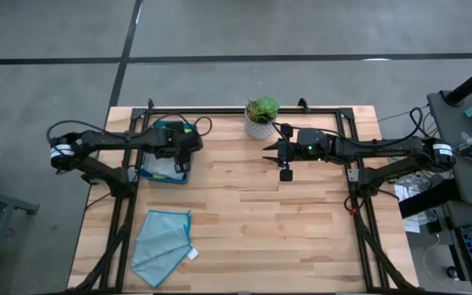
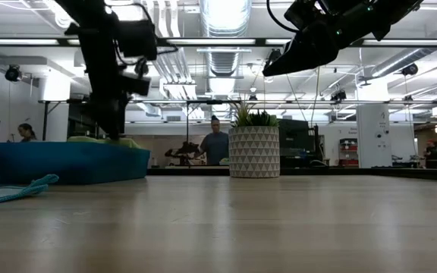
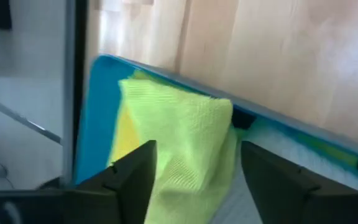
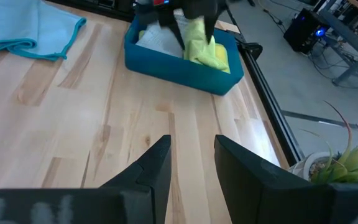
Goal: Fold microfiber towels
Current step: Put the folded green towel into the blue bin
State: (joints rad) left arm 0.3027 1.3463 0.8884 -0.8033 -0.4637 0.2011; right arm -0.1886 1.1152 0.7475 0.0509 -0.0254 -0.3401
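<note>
The rigid dark teal plastic tray (image 4: 180, 63) holds a lime green towel (image 3: 185, 143); the left gripper (image 3: 194, 177) straddles it, fingers spread, gripping nothing. The right gripper (image 4: 191, 163) hovers open, empty.

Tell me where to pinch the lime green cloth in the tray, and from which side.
Probably its raised top fold, from straight above. The lime green cloth lies heaped on the other cloths inside the blue tray, whose walls block any sideways approach. The left gripper is already over it, fingers open on either side of the bunched ridge. The right gripper waits open over bare table.
</note>
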